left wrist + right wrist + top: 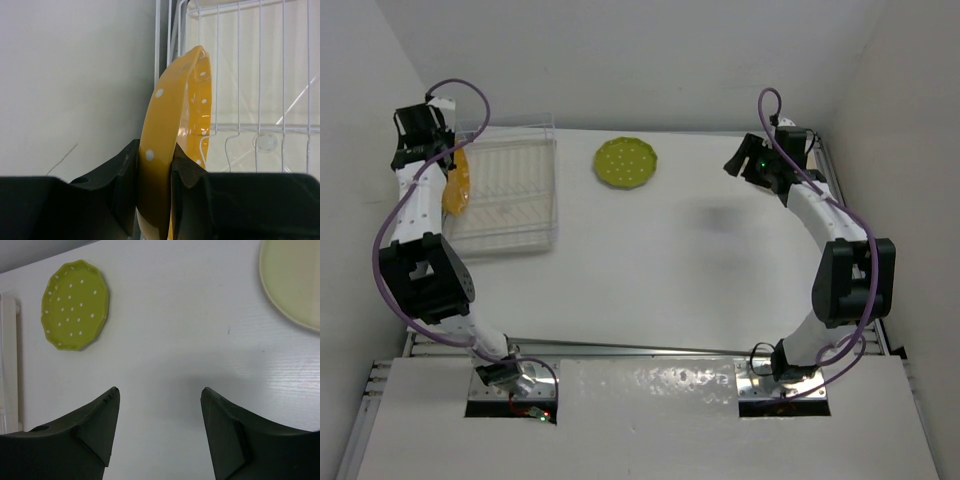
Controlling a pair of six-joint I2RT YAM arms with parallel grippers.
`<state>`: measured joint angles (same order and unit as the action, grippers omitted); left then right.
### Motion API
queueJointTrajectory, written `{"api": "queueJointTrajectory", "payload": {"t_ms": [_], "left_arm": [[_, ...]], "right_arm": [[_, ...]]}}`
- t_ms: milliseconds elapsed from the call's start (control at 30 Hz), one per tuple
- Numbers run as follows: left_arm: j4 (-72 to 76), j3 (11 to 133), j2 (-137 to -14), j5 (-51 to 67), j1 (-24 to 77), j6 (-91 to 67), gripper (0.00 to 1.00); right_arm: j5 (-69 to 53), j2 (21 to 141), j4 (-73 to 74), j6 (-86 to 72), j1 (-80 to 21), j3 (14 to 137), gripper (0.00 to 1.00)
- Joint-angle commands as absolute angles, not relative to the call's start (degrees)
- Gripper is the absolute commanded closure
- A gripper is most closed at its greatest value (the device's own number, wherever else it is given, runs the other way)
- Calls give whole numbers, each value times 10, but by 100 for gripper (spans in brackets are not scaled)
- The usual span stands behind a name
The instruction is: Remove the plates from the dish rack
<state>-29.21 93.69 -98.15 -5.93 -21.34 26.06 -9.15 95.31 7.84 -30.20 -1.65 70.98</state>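
**Left claw on orange plate at rack, right claw wide over table**

- Left claw [156, 165]: clamped on the orange plate [170, 110]. One finger sits on each face, near the rim. No gap shows on either side.
- Orange plate: on edge, close to upright, top leaning slightly toward 1 o'clock in the left wrist view. White dots show on the rim and inner face.
- Rack [510, 200]: at about 10 o'clock on the table [670, 280] in the top view, near the far left corner. The orange plate is at the rack's 9 o'clock side, partly hidden by the left arm. In the wrist view the white wire runs just beside the plate at 3 o'clock. I cannot tell whether the plate's bottom edge touches the rack.
- Green plate [626, 163]: flat on the table at about 12 o'clock, near the far edge. It is well apart from the rack and from both claws.
- Right claw [160, 405]: spread wide, nothing between the fingers, above bare table at about 2 o'clock in the top view.
- Right wrist view: green plate at 10 o'clock. The cream plate [295, 285] lies flat at 2 o'clock, cut off by the frame edge. Neither touches the claw.
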Motion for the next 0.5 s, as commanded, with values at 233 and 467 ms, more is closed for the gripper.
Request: {"api": "queueJointTrajectory", "payload": {"t_ms": [233,467], "left_arm": [[-167,927,-915,-95,-199,253,100],[-132,1014,-960,-191,-240,265,100]], "right_arm": [[-84,932,75,-300,-22,735,35],[-86,929,81,-297,-25,738,35]]}}
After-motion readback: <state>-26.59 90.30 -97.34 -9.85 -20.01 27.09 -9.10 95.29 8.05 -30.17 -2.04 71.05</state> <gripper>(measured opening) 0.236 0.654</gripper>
